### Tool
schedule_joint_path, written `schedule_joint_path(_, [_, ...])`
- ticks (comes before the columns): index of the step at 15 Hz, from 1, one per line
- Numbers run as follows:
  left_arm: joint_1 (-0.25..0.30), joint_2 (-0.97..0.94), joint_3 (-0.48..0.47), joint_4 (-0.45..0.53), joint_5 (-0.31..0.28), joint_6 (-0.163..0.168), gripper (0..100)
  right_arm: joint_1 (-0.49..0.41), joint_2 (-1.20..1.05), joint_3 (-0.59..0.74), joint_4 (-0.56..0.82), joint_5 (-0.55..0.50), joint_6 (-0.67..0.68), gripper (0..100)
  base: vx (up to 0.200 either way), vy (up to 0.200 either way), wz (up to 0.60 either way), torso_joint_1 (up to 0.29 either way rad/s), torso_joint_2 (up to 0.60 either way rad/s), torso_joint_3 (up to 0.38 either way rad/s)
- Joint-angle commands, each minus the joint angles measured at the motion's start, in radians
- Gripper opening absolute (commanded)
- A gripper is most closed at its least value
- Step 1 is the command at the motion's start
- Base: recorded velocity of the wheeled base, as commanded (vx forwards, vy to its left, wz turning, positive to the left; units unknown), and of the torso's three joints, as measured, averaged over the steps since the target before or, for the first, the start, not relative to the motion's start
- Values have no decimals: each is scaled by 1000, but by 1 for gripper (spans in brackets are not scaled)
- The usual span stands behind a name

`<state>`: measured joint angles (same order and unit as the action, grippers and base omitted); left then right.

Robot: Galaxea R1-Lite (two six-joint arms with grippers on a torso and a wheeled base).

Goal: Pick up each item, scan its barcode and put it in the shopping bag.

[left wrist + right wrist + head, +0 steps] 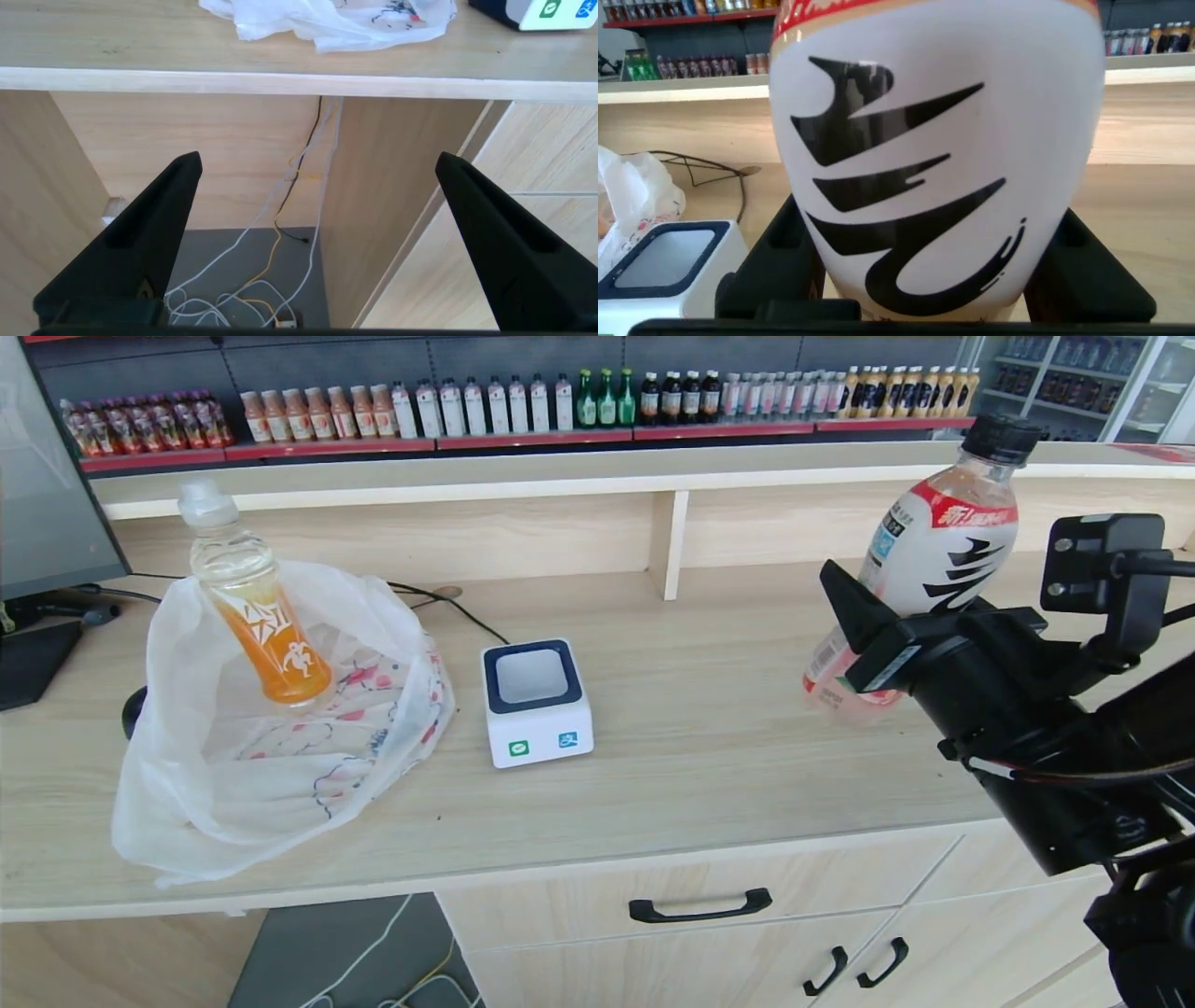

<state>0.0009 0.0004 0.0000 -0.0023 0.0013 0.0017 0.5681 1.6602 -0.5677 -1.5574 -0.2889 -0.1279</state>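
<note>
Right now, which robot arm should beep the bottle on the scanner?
Right. The right gripper is shut on the white-labelled bottle, held up to the right of the scanner. The left gripper hangs open and empty, low in front of the counter.

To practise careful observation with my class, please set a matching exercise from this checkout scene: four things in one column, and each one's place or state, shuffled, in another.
1 orange drink bottle
2 white-labelled bottle
3 scanner
4 left gripper

A open and empty
B standing in the shopping bag
C held in the right gripper
D on the counter beside the bag

Pairs: 1-B, 2-C, 3-D, 4-A.
</note>
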Motion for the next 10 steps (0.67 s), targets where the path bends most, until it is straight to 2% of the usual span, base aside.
schedule_joint_path(1, [1, 0, 0, -1, 0, 0, 100, -1, -4, 0, 2, 1, -1, 0, 0, 200, 0, -2, 2, 2])
schedule_joint_path(5, [1, 0, 0, -1, 0, 0, 100, -1, -2, -15, -13, -3, -29, 0, 0, 200, 0, 0, 2, 2])
schedule_joint_path(9, [1, 0, 0, -1, 0, 1, 100, 3, 6, -84, -13, -26, -39, 0, 0, 200, 0, 2, 5, 2])
schedule_joint_path(10, [-1, 0, 0, -1, 0, 3, 100, 4, 9, -84, -13, -24, -39, 0, 0, 0, 0, 0, 0, 0])
